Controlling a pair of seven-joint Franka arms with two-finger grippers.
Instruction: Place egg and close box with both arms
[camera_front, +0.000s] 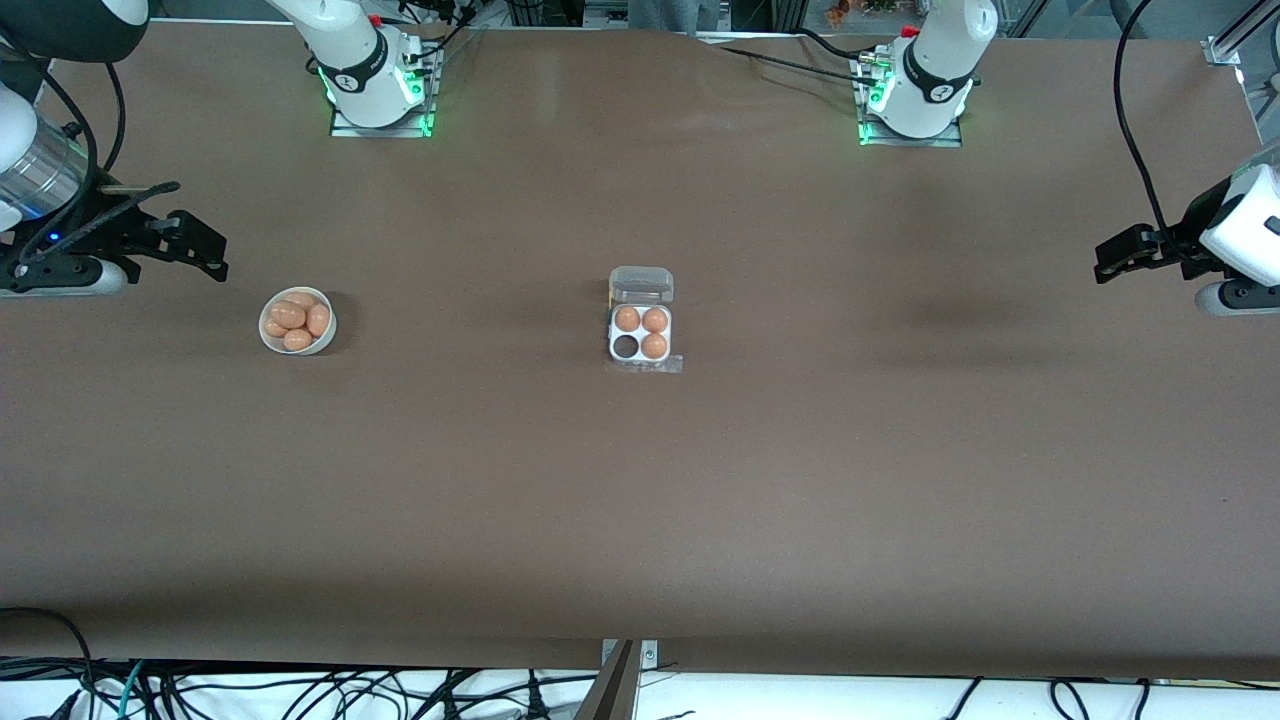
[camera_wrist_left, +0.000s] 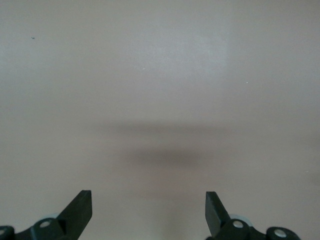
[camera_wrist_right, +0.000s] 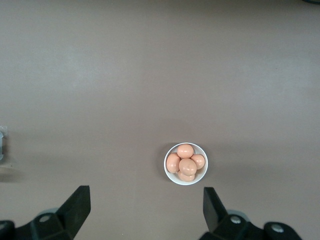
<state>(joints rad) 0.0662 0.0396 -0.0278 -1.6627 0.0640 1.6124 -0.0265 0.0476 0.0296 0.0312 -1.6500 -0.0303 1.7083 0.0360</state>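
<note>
The box (camera_front: 640, 333) sits mid-table, a white four-cell tray with its clear lid (camera_front: 641, 285) standing open on the side toward the arms' bases. Three brown eggs fill its cells, and one cell (camera_front: 626, 346) is empty. More eggs (camera_front: 296, 320) (camera_wrist_right: 187, 165) lie in a round white bowl (camera_front: 266, 333) (camera_wrist_right: 199, 178) toward the right arm's end. My right gripper (camera_front: 215, 258) (camera_wrist_right: 146, 207) hangs open and empty above the table beside that bowl. My left gripper (camera_front: 1105, 262) (camera_wrist_left: 149, 210) hangs open and empty over bare table at the left arm's end.
Brown table surface (camera_front: 640, 500) stretches wide around the box and bowl. The two arm bases (camera_front: 378, 80) (camera_front: 915, 90) stand along the table's back edge. Cables (camera_front: 300, 690) run along the table edge nearest the front camera.
</note>
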